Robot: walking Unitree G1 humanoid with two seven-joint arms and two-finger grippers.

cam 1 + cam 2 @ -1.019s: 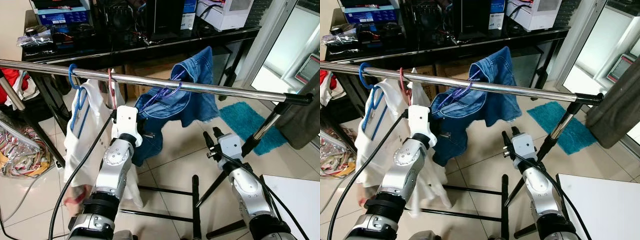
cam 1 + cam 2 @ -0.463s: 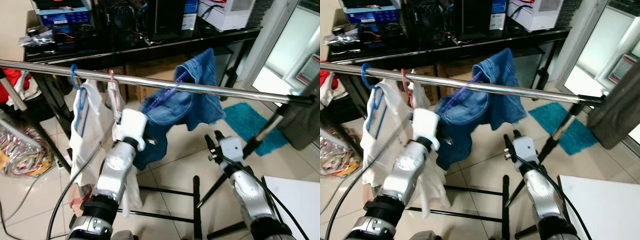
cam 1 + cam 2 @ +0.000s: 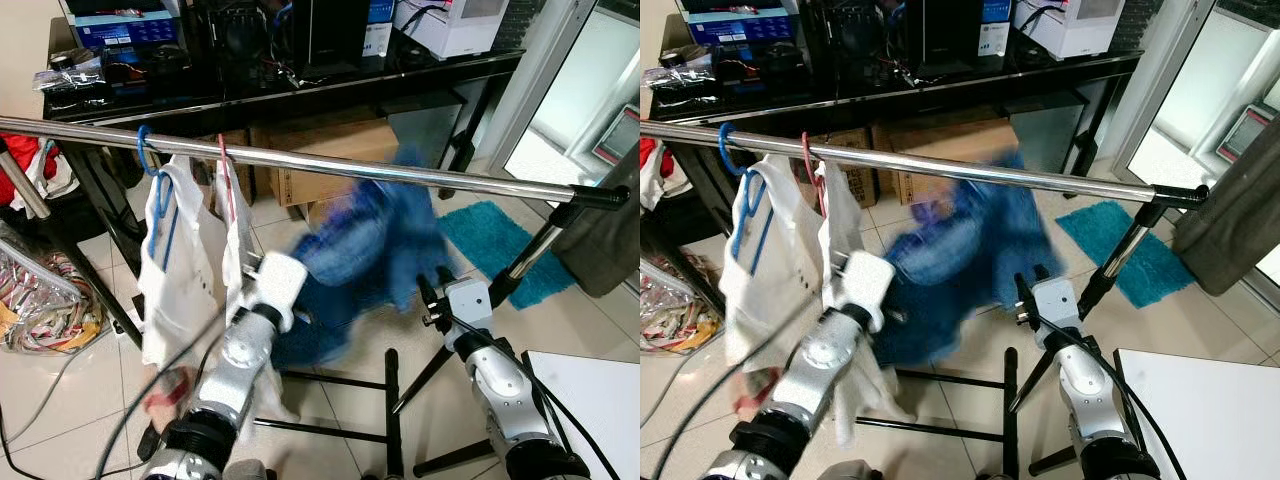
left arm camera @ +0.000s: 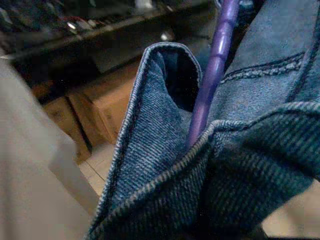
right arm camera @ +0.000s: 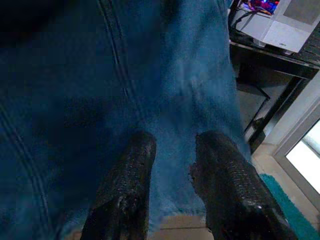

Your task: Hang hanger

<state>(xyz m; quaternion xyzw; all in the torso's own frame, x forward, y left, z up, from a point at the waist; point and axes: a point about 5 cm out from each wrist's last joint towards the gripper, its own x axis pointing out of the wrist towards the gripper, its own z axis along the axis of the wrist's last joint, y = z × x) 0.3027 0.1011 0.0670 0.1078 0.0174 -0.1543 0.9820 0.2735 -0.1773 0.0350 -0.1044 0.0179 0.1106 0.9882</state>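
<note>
Left tool [image 3: 300, 318] beside blurred denim garment [image 3: 365, 255].

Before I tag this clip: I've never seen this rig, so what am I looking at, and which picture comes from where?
A humanoid robot with two silver arms stands at a clothes rail. The two wide pictures come from its head cameras; the two close ones from cameras on its wrists. The left gripper is raised beside a blurred denim garment that sits below the rail; its wrist view shows a purple hanger inside the denim folds, though its fingers cannot be made out. The right gripper is open, its fingers pointing at the denim. White garments hang on a blue hanger and a red hanger.
</note>
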